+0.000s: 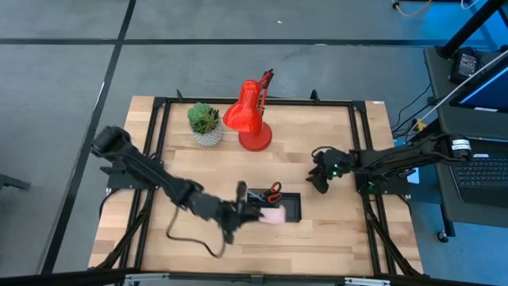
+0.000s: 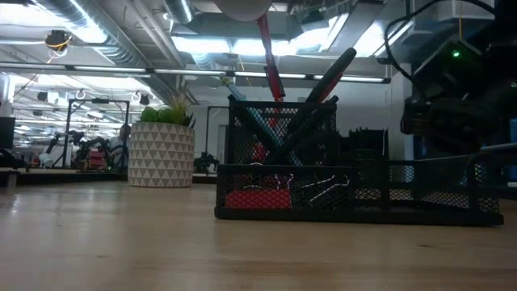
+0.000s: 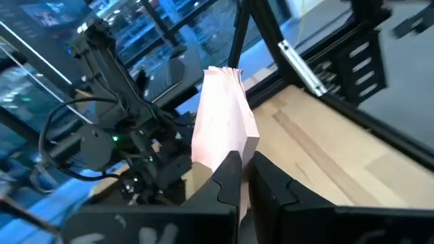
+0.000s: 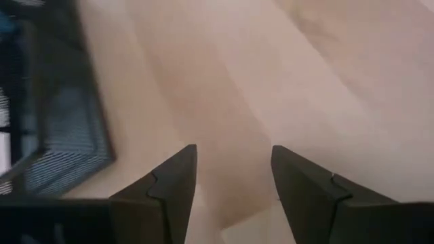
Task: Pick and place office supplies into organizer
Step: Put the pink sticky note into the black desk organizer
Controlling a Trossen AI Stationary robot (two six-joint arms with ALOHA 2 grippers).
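The organizer [image 1: 290,205] is a low black mesh tray on the wooden table's near middle. In the low view the organizer [image 2: 355,194] holds pens and red-handled scissors [image 2: 271,65] upright in its cup, with clips [image 2: 323,187] and a red block [image 2: 257,199] in its front tray. My left gripper [image 1: 258,213] reaches in from the table's left and is shut on the pink sticky-note pad [image 1: 273,215] over the organizer's near part. My right gripper [image 1: 321,179] hovers open to the right of the organizer, above bare wood [image 4: 230,102]. My left gripper [image 3: 244,163] pinches the pink sticky-note pad by one end [image 3: 230,150] between its two fingers [image 3: 227,179]. The rest of the pad [image 3: 220,108] sticks out past the fingertips, its far leaves slightly fanned. Whether the pad touches the organizer, I cannot tell.
A big red desk lamp [image 1: 252,119] and a small potted plant [image 1: 205,123] stand at the far side of the table. A black metal frame [image 1: 361,151] runs around the table's edges. Bare wood lies at the near side [image 1: 333,242]. A dark cable [image 1: 190,238] loops beside the left arm.
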